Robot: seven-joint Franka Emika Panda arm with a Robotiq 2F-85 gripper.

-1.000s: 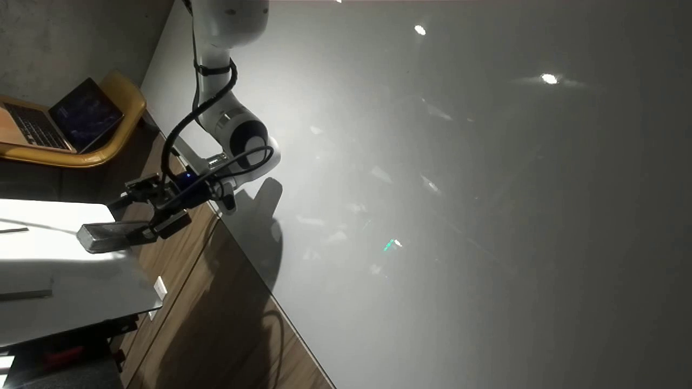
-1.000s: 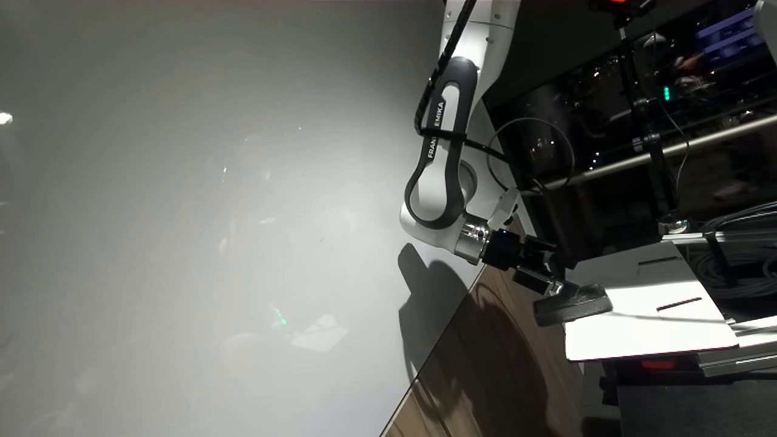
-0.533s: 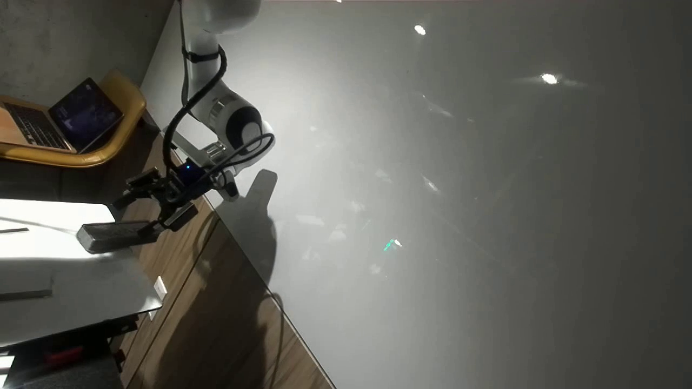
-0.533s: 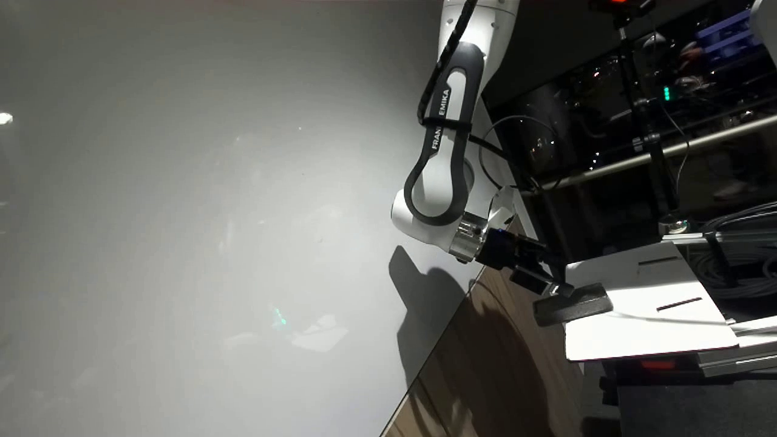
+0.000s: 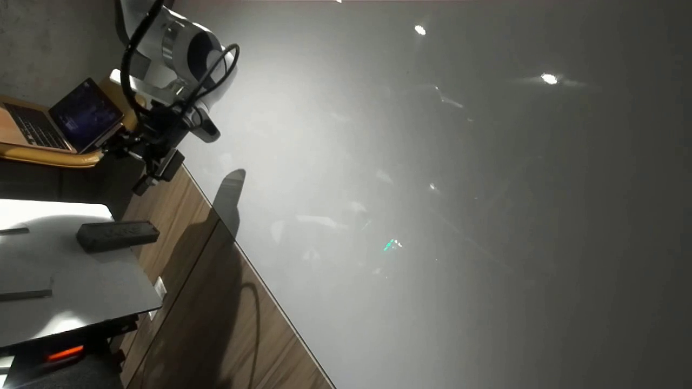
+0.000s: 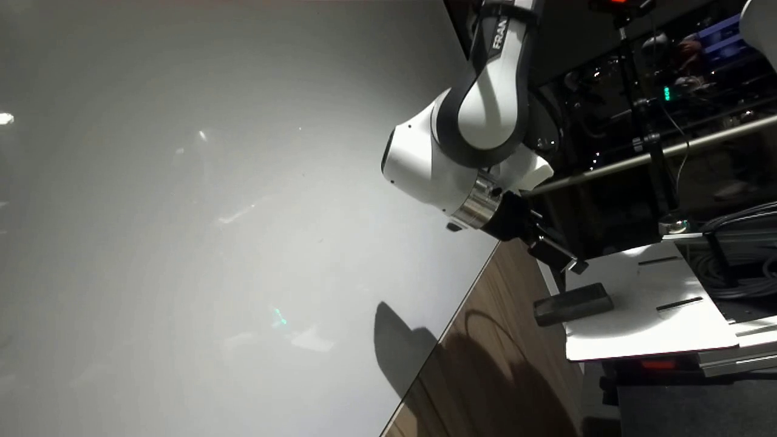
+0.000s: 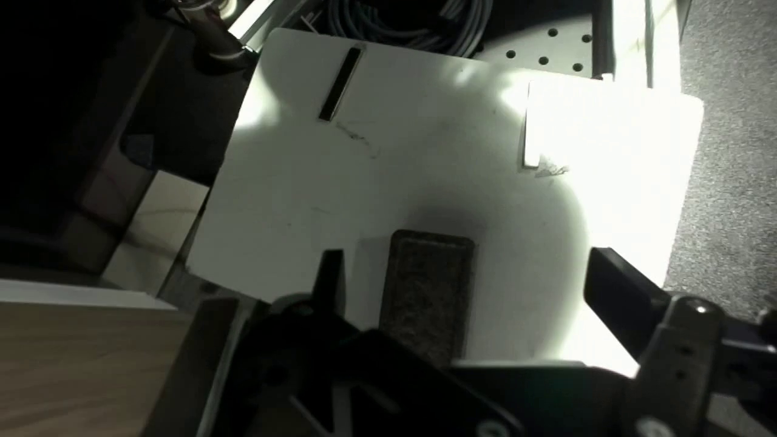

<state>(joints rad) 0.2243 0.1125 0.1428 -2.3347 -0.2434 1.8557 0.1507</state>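
Raised since the earlier frame: robot arm, one, now farther from the dark block, which lies unmoved. Grey panel, one, large and glossy; wood panelling adjoining its edge. White plate, one, flat, slotted, beside the panelling. Gripper, one, pointing toward the plate, fingers spread wide, both apart from the block. Dark block, oblong, lying across the middle of the plate's edge facing the grey panel, one end projecting beyond it.
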